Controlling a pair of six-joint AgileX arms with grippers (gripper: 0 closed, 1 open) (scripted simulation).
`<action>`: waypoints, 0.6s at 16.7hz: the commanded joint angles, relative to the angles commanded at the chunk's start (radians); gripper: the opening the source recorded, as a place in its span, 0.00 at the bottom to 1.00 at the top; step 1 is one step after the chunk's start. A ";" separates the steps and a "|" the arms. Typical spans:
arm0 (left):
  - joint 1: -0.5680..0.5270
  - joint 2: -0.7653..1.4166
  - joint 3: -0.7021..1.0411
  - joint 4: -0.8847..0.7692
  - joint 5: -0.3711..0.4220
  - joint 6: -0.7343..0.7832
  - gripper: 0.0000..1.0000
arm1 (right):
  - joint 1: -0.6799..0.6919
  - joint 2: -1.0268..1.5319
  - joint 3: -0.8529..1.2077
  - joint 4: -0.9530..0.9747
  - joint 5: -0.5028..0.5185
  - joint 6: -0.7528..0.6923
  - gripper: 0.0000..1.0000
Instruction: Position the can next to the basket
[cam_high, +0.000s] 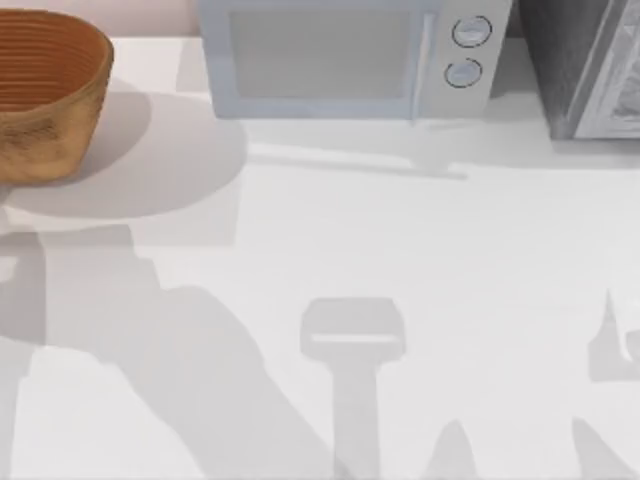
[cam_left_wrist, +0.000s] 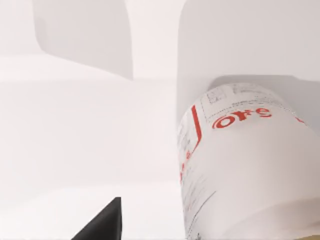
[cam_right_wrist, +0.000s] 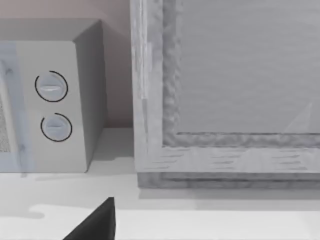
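Nearest the camera: in the left wrist view the can (cam_left_wrist: 245, 165) looms large and close, white wall with red lettering, a sliver of dull gold at its end. One dark fingertip (cam_left_wrist: 102, 222) of the left gripper shows just beside it.
Where the can is: it sits right against the left wrist camera, standing on the bench; its place along the bench I cannot tell.
Left gripper state: one finger alone shows and no contact is visible, so I cannot tell whether it is spread or pinching the can.
How the can will handle: probably light, with a stiff but thin wall and a smooth printed skin that could slip or dent under a hard squeeze. Best taken across the middle of the cylinder, pads flat on opposite sides, with moderate pressure.
Basket: the basket (cam_high: 45, 100) stands at the bench's far left corner, upright, its ribbed inside open to the top view.
Other things: a white microwave (cam_high: 345, 55) at the far edge's middle, a grey box (cam_high: 590, 65) at the far right corner.
Right arm: parked, its wrist camera facing the microwave dials and grey box; one dark fingertip (cam_right_wrist: 95, 222) shows, fingers' state unclear.
Next step, as a judgement: set the can upright on bare bench just beside the basket, not touching it.
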 joint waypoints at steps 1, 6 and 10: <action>0.002 0.000 0.000 0.000 0.000 0.000 1.00 | 0.000 0.000 0.000 0.000 0.000 0.000 1.00; 0.002 -0.010 0.046 -0.059 0.000 0.000 1.00 | 0.000 0.000 0.000 0.000 0.000 0.000 1.00; 0.001 -0.022 0.088 -0.113 0.000 -0.001 1.00 | 0.000 0.000 0.000 0.000 0.000 0.000 1.00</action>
